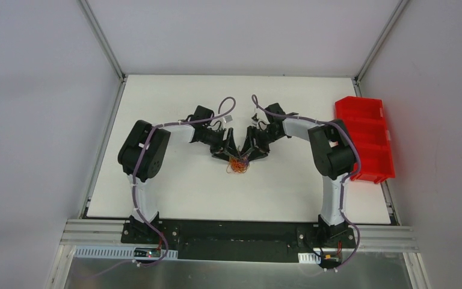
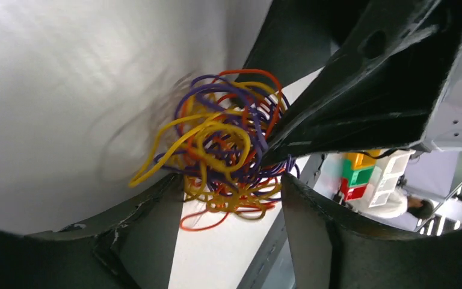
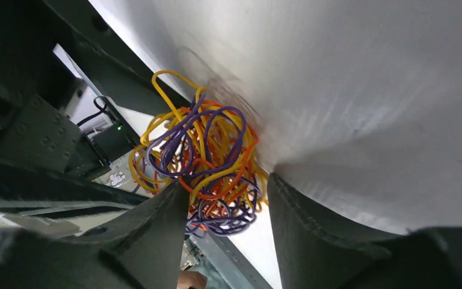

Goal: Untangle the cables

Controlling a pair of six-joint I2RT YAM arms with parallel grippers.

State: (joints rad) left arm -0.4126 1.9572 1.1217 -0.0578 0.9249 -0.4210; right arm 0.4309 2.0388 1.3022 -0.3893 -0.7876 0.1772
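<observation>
Left claw maybe pinching cables.

Left arm: rounded white moulded links between black joint sections.
Right arm: same build and same colours as the left arm.
Joint housings: large, blocky black casings with matte faces.
Hoses: thick and mauve, one routed along the outside of each arm, with a free loop near each wrist.
Bases: black, mounted on a shared black plate.
Left gripper: two broad, matte black fingers that taper to the tips; the edges are scuffed pale.
Right gripper: two black fingers with a fine-grained surface and a raised seam along the inner edge.
Bracket plate: flat and black, with small round screw heads.
</observation>
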